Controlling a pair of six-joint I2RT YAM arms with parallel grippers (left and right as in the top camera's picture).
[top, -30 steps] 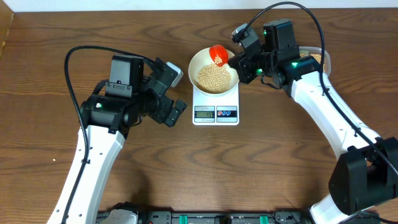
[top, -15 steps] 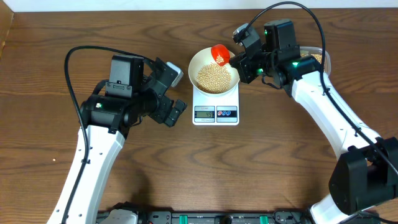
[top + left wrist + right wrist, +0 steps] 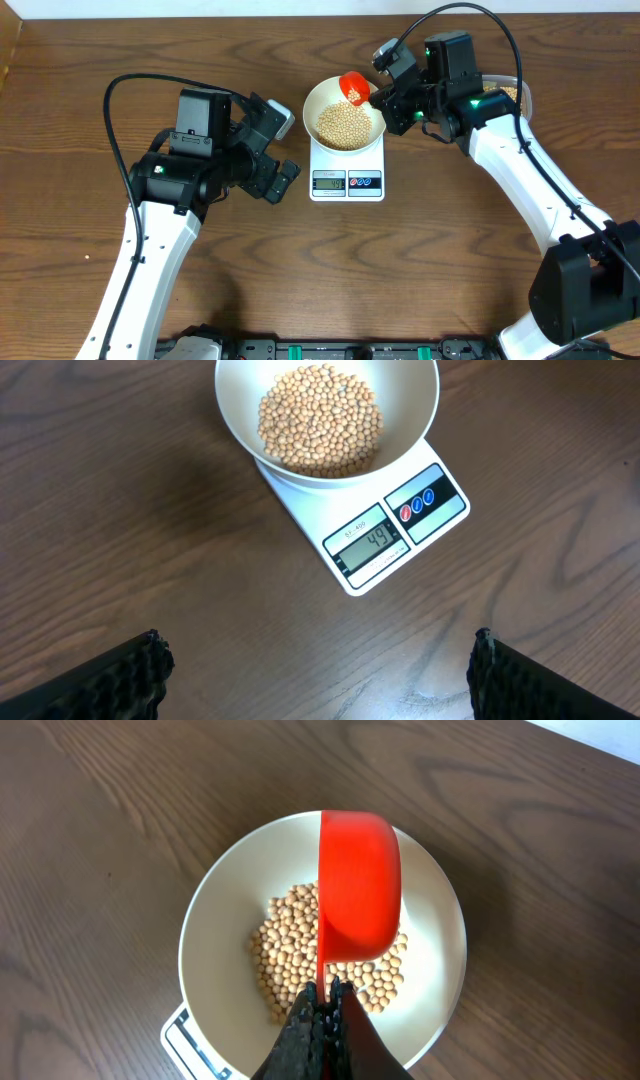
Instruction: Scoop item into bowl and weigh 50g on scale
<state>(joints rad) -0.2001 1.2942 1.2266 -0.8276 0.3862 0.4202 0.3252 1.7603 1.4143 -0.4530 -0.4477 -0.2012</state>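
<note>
Left hand (image 3: pixel 288 148) sits just left of the scale (image 3: pixel 347 182), jaws spread wide, holding nothing; my guess is it's parked there so its camera can read the display, which shows 49. The bowl (image 3: pixel 310 108) sits right on top of the scale so everything dropped in gets weighed; the beans (image 3: pixel 345 125) are heaped in its middle. The right hand (image 3: pixel 385 100), above the scale's right back corner, is pinched tight on the handle of a red scoop (image 3: pixel 352 88), tipped over the bowl's far side for a slow trickle; probably a bean or two to go.

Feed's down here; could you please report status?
Left tool open. Right tool shut on red scoop over bowl of beans. Scale reads 49. Nothing blocking.
</note>
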